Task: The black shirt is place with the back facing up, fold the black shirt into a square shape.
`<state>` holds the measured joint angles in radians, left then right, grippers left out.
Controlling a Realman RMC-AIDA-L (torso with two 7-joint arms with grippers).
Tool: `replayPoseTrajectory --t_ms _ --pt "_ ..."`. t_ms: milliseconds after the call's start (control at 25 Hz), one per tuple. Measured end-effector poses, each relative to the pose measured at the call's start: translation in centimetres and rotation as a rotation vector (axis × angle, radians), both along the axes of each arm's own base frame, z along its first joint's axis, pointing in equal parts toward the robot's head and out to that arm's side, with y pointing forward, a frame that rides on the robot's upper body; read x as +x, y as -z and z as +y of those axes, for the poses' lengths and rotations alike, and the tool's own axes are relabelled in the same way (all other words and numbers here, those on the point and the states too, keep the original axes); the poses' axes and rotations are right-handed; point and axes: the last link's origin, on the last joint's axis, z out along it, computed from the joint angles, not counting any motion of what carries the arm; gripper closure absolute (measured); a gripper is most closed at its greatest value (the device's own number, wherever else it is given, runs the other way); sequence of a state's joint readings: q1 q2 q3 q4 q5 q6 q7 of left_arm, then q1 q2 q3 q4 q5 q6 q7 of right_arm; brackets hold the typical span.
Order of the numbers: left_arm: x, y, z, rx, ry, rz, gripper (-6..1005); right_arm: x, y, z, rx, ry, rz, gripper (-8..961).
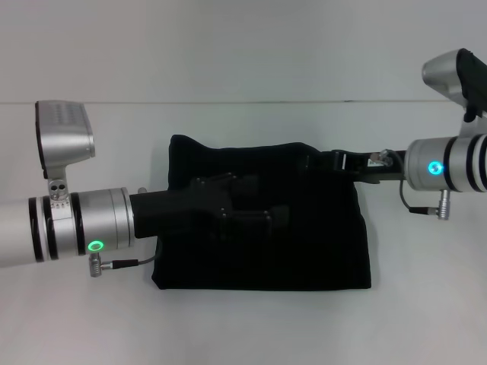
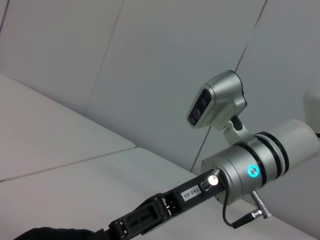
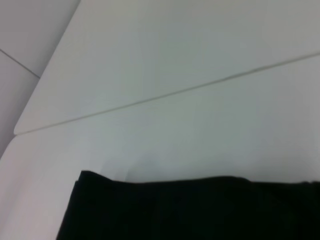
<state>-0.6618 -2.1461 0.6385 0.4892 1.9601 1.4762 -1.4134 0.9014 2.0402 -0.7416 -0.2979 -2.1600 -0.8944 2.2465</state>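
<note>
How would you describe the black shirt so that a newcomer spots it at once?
Start at the white table filling the head view. At its centre lies the black shirt, already folded into a rough rectangle, with the left claw over it and the right claw at its far edge. It is the only soft, matte fabric; the claws are hard.

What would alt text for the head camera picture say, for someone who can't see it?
A black shirt, folded into a rough rectangle, lies on a white table. The left gripper reaches over its middle, and the right gripper is at its far right corner.
</note>
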Motion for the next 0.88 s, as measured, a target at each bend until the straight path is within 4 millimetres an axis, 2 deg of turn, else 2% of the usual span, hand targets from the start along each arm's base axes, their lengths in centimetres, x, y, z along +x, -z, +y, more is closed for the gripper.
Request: replayPoseTrajectory --t_ms 280,600,720,880 --pt "-0.5 0.0 0.2 0.02 -0.022 0.015 48 -0.9 0.5 0.4 0.038 0.0 0.021 192" --pt "-0.7 0.1 0.1 0.02 -0.029 0.02 47 -0.5 -0.2 0.8 0.085 0.01 0.034 192" --pt "-0.8 0.1 0.2 0.025 -0.041 0.023 46 0.7 -1.4 1.1 0.128 0.025 0.015 193" --pt "-1.0 -0.1 0.6 0.033 -0.075 0.025 45 2.6 -4.3 1.2 0.207 0.042 0.016 193"
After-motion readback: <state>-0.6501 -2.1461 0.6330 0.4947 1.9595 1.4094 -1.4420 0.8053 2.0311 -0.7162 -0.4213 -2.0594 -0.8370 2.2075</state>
